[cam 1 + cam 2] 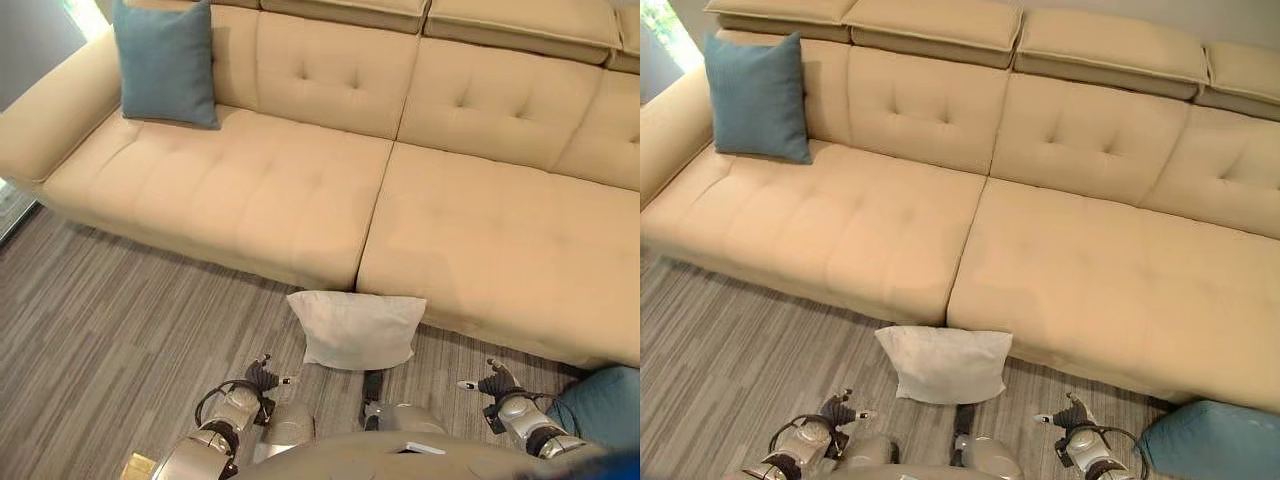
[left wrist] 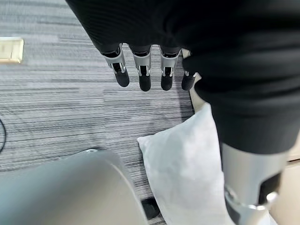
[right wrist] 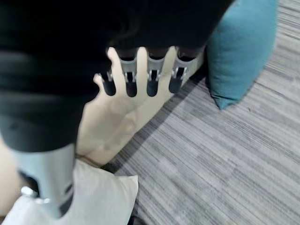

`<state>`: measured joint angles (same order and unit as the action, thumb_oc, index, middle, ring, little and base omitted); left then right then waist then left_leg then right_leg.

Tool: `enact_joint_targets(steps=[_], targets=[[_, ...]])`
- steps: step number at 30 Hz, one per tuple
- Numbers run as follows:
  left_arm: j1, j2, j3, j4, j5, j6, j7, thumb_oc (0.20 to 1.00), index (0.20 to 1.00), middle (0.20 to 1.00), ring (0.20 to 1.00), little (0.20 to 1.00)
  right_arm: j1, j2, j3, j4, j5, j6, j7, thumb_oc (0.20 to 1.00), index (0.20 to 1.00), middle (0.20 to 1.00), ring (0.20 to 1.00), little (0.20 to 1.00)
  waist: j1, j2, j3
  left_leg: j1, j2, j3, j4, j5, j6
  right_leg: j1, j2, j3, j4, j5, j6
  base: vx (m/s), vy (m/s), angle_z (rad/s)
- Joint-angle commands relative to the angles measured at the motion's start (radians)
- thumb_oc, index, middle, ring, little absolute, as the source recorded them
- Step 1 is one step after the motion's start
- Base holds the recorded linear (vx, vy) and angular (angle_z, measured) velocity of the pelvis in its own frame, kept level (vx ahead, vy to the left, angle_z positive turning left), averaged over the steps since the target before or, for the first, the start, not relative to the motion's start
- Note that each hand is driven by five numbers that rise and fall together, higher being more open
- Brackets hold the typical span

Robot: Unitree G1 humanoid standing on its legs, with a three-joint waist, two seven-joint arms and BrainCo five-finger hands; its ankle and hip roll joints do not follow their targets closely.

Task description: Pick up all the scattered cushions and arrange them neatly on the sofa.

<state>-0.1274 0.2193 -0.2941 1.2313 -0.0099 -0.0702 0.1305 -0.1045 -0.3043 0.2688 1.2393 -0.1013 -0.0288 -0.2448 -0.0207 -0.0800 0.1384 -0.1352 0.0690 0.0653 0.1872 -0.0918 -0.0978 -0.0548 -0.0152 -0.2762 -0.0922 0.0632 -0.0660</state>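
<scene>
Left eye view: a plump white cushion (image 1: 356, 330) lies on the striped grey floor (image 1: 120, 320), leaning on the tufted beige sofa (image 1: 480, 230); a blue cushion (image 1: 165, 62) already stands upright at the armrest.
Right eye view: a teal cushion (image 1: 1210, 440) lies on the floor beside the right hand (image 1: 1072, 418).
Left wrist view: left hand (image 2: 140, 65), fingers straight, empty, above the white cushion.
Right wrist view: right hand likewise released, holding nothing.

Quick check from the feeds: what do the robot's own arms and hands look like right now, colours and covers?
Both arms are silver-grey metal. Each robot hand, left and right, has silver fingers with dark rounded tips and a separate silver thumb. A dark ribbed cover wraps the back of each hand and wrist.
</scene>
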Motion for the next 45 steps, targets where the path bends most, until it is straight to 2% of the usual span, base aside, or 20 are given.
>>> enact_joint_targets(steps=[1, 7, 12, 17, 19, 21, 24, 25, 26, 31, 35, 36, 45], targets=[[0.017, 0.018, -0.002, 0.015, 0.013, -0.005, 0.013, 1.000, 1.000, 1.000, 1.000, 1.000, 0.031, -0.033, 0.004, 0.022, 0.008, -0.004, -0.014, 1.000, 1.000, 1.000, 1.000, 1.000, -0.016, 0.005, -0.029, 0.030, -0.034, -0.002, -0.095, 0.031, 0.055, -0.007, -0.047, 0.105, 0.072, -0.071, 0.151, 0.08, 0.061, -0.06], [0.045, 0.045, 0.024, 0.031, 0.038, -0.001, 0.010, 1.000, 1.000, 1.000, 1.000, 1.000, 0.043, -0.012, 0.026, 0.026, -0.023, -0.004, -0.008, 1.000, 1.000, 1.000, 1.000, 1.000, 0.005, -0.018, -0.056, 0.110, -0.050, 0.003, -0.177, 0.031, 0.069, 0.026, -0.057, 0.115, 0.058, -0.065, 0.166, 0.10, 0.090, -0.06], [0.025, 0.055, 0.031, 0.001, 0.008, -0.011, 0.026, 1.000, 1.000, 1.000, 1.000, 1.000, 0.011, -0.013, 0.030, 0.010, -0.015, -0.004, -0.015, 1.000, 1.000, 1.000, 1.000, 1.000, 0.013, -0.011, -0.045, 0.103, -0.062, 0.005, -0.210, 0.040, 0.072, -0.002, -0.072, 0.116, 0.060, -0.053, 0.182, 0.01, 0.045, 0.02], [-0.041, 0.061, 0.060, -0.055, -0.121, -0.039, 0.084, 1.000, 1.000, 1.000, 1.000, 1.000, -0.068, -0.023, 0.015, -0.019, 0.040, -0.008, -0.066, 1.000, 1.000, 1.000, 1.000, 1.000, 0.015, -0.007, 0.045, -0.072, -0.064, -0.007, -0.127, 0.048, 0.071, -0.161, -0.091, 0.115, 0.120, -0.036, 0.175, -0.26, -0.039, 0.03], [-0.085, 0.059, 0.066, -0.084, -0.216, -0.076, 0.130, 1.000, 1.000, 1.000, 1.000, 1.000, -0.115, -0.033, 0.003, -0.046, 0.088, -0.013, -0.106, 1.000, 1.000, 1.000, 1.000, 1.000, 0.013, 0.000, 0.089, -0.211, -0.069, -0.012, -0.049, 0.055, 0.066, -0.301, -0.104, 0.105, 0.192, -0.027, 0.161, -0.30, -0.055, 0.07], [-0.107, 0.058, 0.067, -0.127, -0.277, -0.101, 0.164, 1.000, 1.000, 1.000, 1.000, 1.000, -0.144, -0.037, -0.013, -0.097, 0.149, -0.029, -0.134, 1.000, 1.000, 1.000, 1.000, 1.000, 0.008, 0.008, 0.090, -0.325, -0.065, -0.013, 0.012, 0.057, 0.065, -0.415, -0.115, 0.100, 0.248, -0.030, 0.150, -0.18, -0.035, 0.18], [-0.120, 0.056, 0.064, -0.158, -0.313, -0.113, 0.182, 1.000, 1.000, 1.000, 1.000, 1.000, -0.165, -0.038, -0.021, -0.140, 0.198, -0.046, -0.150, 1.000, 1.000, 1.000, 1.000, 1.000, 0.006, 0.013, 0.097, -0.385, -0.061, -0.019, 0.045, 0.058, 0.066, -0.476, -0.121, 0.104, 0.282, -0.032, 0.146, -0.06, -0.011, 0.06], [-0.135, 0.057, 0.059, -0.201, -0.335, -0.122, 0.200, 1.000, 1.000, 1.000, 1.000, 1.000, -0.189, -0.039, -0.022, -0.183, 0.246, -0.069, -0.158, 1.000, 1.000, 1.000, 1.000, 1.000, 0.008, 0.022, 0.108, -0.434, -0.048, -0.026, 0.082, 0.028, 0.060, -0.528, -0.119, 0.107, 0.324, -0.064, 0.149, -0.06, -0.030, -0.01], [-0.142, 0.058, 0.057, -0.216, -0.346, -0.127, 0.205, 1.000, 1.000, 1.000, 1.000, 1.000, -0.199, -0.043, -0.022, -0.204, 0.263, -0.080, -0.163, 1.000, 1.000, 1.000, 1.000, 1.000, 0.008, 0.025, 0.114, -0.461, -0.046, -0.028, 0.096, 0.029, 0.060, -0.557, -0.122, 0.108, 0.341, -0.065, 0.149, -0.06, -0.032, -0.05], [-0.210, 0.053, 0.022, -0.281, -0.361, -0.140, 0.240, 1.000, 1.000, 1.000, 1.000, 1.000, -0.276, -0.047, -0.004, -0.290, 0.320, -0.127, -0.200, 1.000, 1.000, 1.000, 1.000, 1.000, 0.000, 0.039, 0.131, -0.638, -0.037, -0.033, 0.170, 0.029, 0.057, -0.733, -0.136, 0.113, 0.418, -0.070, 0.147, -0.10, 0.000, -0.04], [-0.231, 0.050, 0.013, -0.296, -0.359, -0.141, 0.248, 1.000, 1.000, 1.000, 1.000, 1.000, -0.293, -0.046, 0.002, -0.305, 0.325, -0.135, -0.209, 1.000, 1.000, 1.000, 1.000, 1.000, -0.003, 0.041, 0.126, -0.690, -0.035, -0.038, 0.188, 0.029, 0.058, -0.784, -0.139, 0.117, 0.435, -0.070, 0.146, -0.02, 0.003, 0.01], [-0.259, 0.047, -0.002, -0.317, -0.354, -0.138, 0.255, 1.000, 1.000, 1.000, 1.000, 1.000, -0.317, -0.046, 0.007, -0.325, 0.329, -0.143, -0.219, 1.000, 1.000, 1.000, 1.000, 1.000, -0.007, 0.042, 0.125, -0.743, -0.034, -0.039, 0.205, 0.028, 0.058, -0.839, -0.141, 0.126, 0.454, -0.069, 0.145, -0.04, 0.009, 0.01], [-0.431, 0.057, -0.047, -0.372, -0.330, -0.133, 0.317, 1.000, 1.000, 1.000, 1.000, 1.000, -0.433, -0.034, 0.028, -0.348, 0.337, -0.158, -0.288, 1.000, 1.000, 1.000, 1.000, 1.000, -0.035, 0.044, 0.152, -0.983, -0.038, -0.049, 0.285, 0.029, 0.061, -1.072, -0.147, 0.151, 0.535, -0.061, 0.148, -0.05, 0.003, 0.00]])
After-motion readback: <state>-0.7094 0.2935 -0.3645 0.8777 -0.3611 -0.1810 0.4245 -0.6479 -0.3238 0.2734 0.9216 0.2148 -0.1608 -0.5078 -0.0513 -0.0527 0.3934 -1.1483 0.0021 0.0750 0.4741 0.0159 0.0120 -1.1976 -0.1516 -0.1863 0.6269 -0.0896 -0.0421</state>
